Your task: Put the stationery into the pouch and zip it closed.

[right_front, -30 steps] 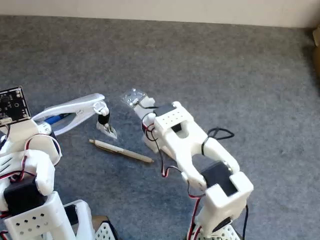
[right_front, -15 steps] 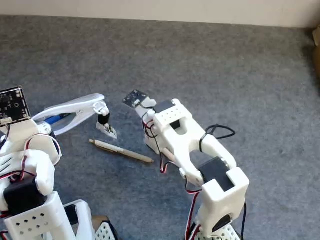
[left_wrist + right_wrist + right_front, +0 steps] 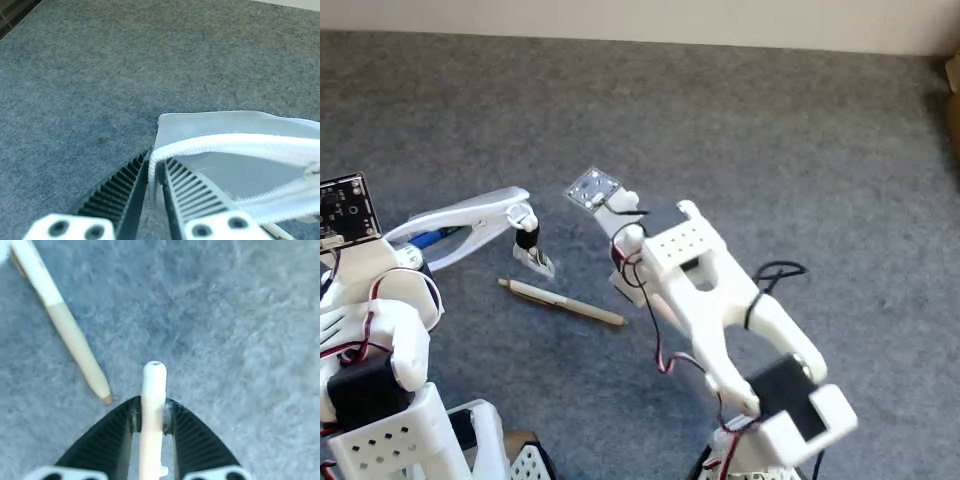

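My left gripper (image 3: pixel 152 170) is shut on the end of the white translucent pouch (image 3: pixel 235 150), pinching it just below the zipper edge. In the high view the pouch (image 3: pixel 470 222) stretches right from the left arm, with something blue (image 3: pixel 440 238) inside and a small black and white piece (image 3: pixel 530 250) at its tip. A beige pen (image 3: pixel 565 301) lies on the carpet just below the pouch. My right gripper (image 3: pixel 151 412) is shut on a white pen (image 3: pixel 153 390), held low over the carpet beside the tip of the beige pen (image 3: pixel 65 325).
Grey carpet (image 3: pixel 800 150) covers the table, with open room to the back and right. The right arm (image 3: pixel 710 290) leans across the middle, its wrist camera board (image 3: pixel 592 188) sticking out toward the back. A pale wall edge runs along the far side.
The right arm's elbow and base link swung right and toward the front edge, and its wrist board tilted. The left arm, pouch and beige pen stayed still.
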Controlling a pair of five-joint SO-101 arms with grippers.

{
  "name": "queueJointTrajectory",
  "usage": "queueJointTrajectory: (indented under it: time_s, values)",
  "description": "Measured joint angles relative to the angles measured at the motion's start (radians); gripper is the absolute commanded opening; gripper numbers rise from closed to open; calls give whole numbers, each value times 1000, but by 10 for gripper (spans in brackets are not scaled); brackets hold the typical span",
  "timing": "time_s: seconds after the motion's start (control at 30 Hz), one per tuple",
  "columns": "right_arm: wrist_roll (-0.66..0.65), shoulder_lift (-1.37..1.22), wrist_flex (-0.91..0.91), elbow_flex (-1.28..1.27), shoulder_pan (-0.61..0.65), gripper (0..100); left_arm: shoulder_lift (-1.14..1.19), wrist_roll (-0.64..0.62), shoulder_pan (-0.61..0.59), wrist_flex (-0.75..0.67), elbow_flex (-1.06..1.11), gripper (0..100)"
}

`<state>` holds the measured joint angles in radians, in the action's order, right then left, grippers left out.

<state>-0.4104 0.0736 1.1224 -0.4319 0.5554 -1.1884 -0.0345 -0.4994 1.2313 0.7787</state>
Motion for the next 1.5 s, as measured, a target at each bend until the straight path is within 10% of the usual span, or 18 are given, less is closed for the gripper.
queueJointTrajectory:
  time_s: [1.5]
  values:
    - [72, 982, -209, -525, 158, 5, 0, 0, 0, -2, 0, 8]
